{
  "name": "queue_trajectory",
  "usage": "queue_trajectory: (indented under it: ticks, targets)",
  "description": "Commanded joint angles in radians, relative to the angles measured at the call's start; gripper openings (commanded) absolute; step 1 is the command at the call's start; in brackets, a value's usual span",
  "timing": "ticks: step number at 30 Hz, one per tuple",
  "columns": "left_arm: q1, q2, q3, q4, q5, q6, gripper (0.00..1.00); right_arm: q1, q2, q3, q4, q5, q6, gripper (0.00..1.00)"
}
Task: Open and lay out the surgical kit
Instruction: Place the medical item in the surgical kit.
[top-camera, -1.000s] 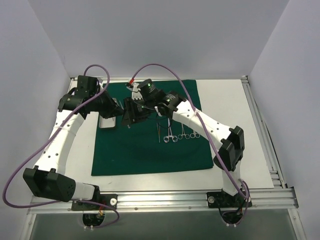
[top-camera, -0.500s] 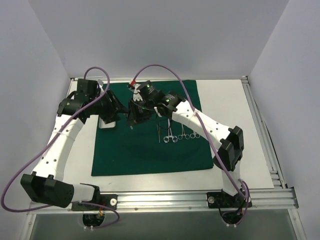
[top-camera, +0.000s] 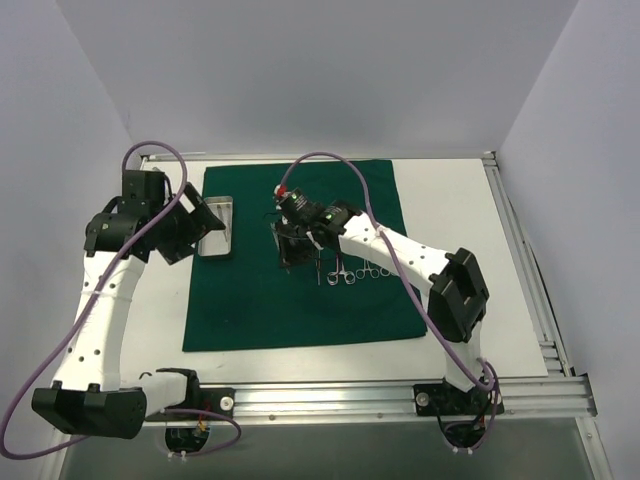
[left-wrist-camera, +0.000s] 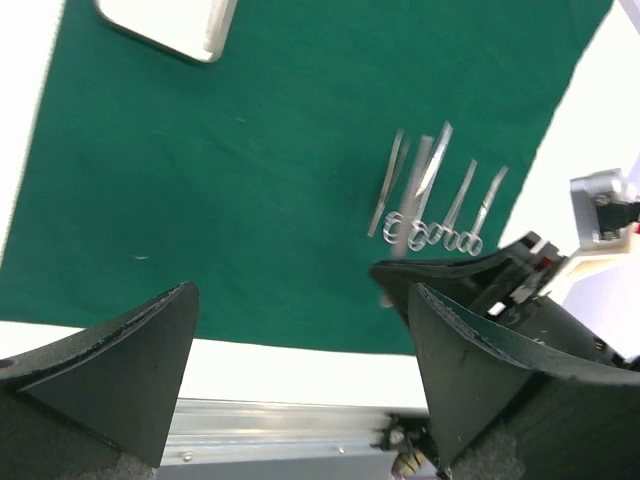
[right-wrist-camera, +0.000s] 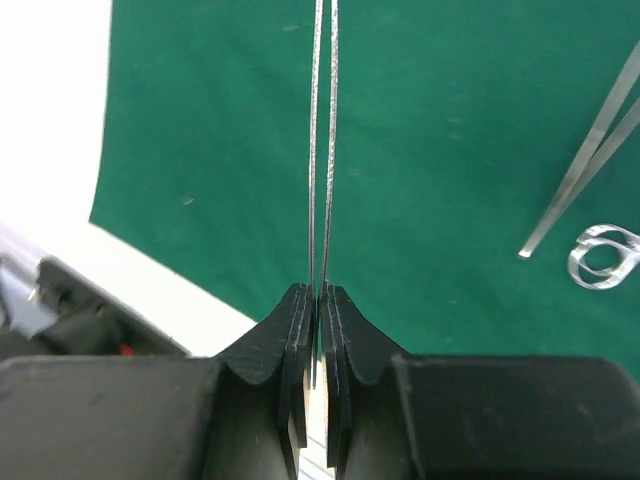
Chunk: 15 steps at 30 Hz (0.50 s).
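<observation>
The surgical kit's dark green drape (top-camera: 300, 310) lies spread flat on the table. A small silver tray (top-camera: 216, 203) sits on the drape's far left part. Ring-handled forceps and a pair of tweezers (top-camera: 350, 270) lie in a row at mid-drape. My right gripper (top-camera: 292, 250) hangs just left of that row, shut on thin steel tweezers (right-wrist-camera: 322, 150) that stick straight out between its pads (right-wrist-camera: 318, 300). My left gripper (top-camera: 192, 236) stands open and empty at the drape's left edge, beside the tray. From the left wrist, the tray (left-wrist-camera: 165, 25) and the instrument row (left-wrist-camera: 435, 195) show beyond the gripper (left-wrist-camera: 300, 370).
White table surface surrounds the drape, with a metal rail (top-camera: 330, 398) along the near edge and another (top-camera: 525, 260) on the right. Purple cables (top-camera: 330, 160) loop over both arms. The right wrist view shows another steel tool (right-wrist-camera: 590, 150) and a ring handle (right-wrist-camera: 600, 255) to the right.
My left gripper has opened and drawn back left from the middle, uncovering the tray. My right gripper has shut on the tweezers and shifted toward the instrument row.
</observation>
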Motion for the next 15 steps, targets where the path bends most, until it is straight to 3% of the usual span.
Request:
queue_trajectory:
  ticks: [1,7,15]
  targets:
    - [0.031,-0.031,-0.001,-0.045,-0.066,0.045,0.94,-0.001,-0.031,0.008,-0.048,0.159,0.059,0.00]
    - [0.046,-0.024,-0.018,-0.037,-0.017,0.062,0.94,-0.016,0.102,0.077,-0.157,0.346,0.128,0.00]
    - [0.048,-0.006,-0.009,-0.037,0.021,0.068,0.94,-0.030,0.197,0.068,-0.194,0.353,0.204,0.00]
